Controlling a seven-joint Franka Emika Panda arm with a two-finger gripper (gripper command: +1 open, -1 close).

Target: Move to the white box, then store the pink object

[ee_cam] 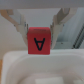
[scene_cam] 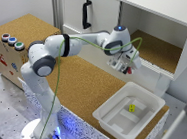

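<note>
White and bendy, the robot arm (scene_cam: 57, 48) reaches toward the exterior view's right, where its gripper (scene_cam: 124, 68) hangs up in the air with both jaws pinching the pink object (ee_cam: 39, 42), above the white box (scene_cam: 108, 116) that has a yellow block (scene_cam: 131, 108) inside.

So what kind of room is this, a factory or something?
More likely a research lab test bench than a factory. A single robot arm is bolted beside a cork-topped table, with a button box, a white cabinet, and a white box for practice. Its pincer holds a small pink block.
</note>
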